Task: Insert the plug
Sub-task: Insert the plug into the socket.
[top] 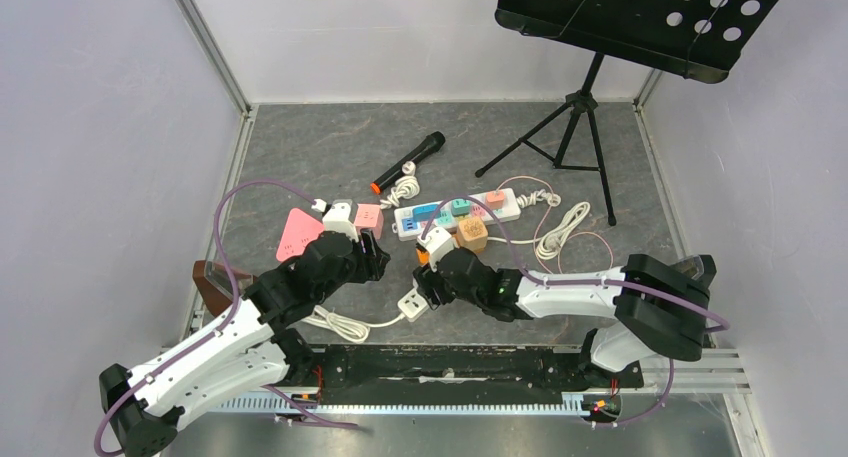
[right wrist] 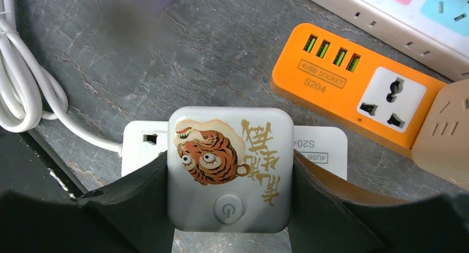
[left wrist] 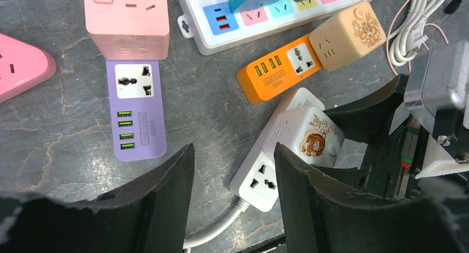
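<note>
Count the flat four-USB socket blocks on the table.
3: purple one against the pink cube; orange one against the tan cube; white one beneath the tiger cube. Others may be hidden.

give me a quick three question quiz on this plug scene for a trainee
1. True or false: the right pincer is closed on the tiger cube.
2. Which colour is the socket strip directly under the tiger cube? A orange, B white, C purple.
3. Fill in: the left pincer is open and holds ____.

Key:
1. True. Its fingers press on both sides of the cube.
2. B. The white strip shows on either side of the cube.
3. Nothing.
</note>
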